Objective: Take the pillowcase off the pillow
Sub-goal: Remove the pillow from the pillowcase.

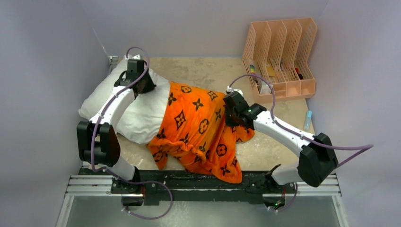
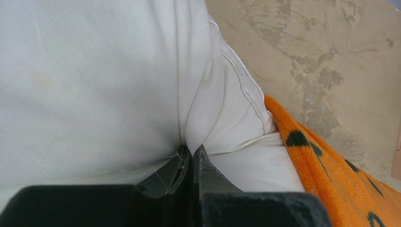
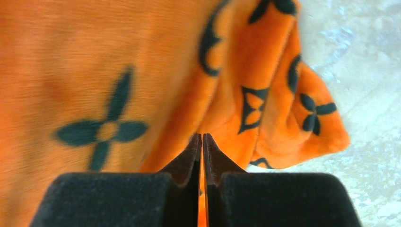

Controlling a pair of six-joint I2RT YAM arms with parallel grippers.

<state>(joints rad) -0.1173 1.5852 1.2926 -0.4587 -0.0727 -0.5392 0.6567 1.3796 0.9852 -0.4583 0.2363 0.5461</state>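
From above, the pillow [image 1: 142,118] lies on the counter [image 1: 203,71], its right half inside the pillowcase [image 1: 198,127], and the left tool's tips are on the bare white half, the right tool's at the covered half. The wrist views show them: the left tool [image 2: 191,152] pinches a fold of white pillow fabric, and the right tool [image 3: 202,142] is closed in front of orange plush.

Mottled beige, stone-patterned counter [image 1: 203,71], enclosed left, rear and right by plain pale grey-lilac walls [image 1: 42,71]. Upper right of the frame: peach perforated file organizer [image 1: 283,52] standing on the counter. Bottom of the frame: aluminium rail [image 1: 85,185]. Lighting even and diffuse.
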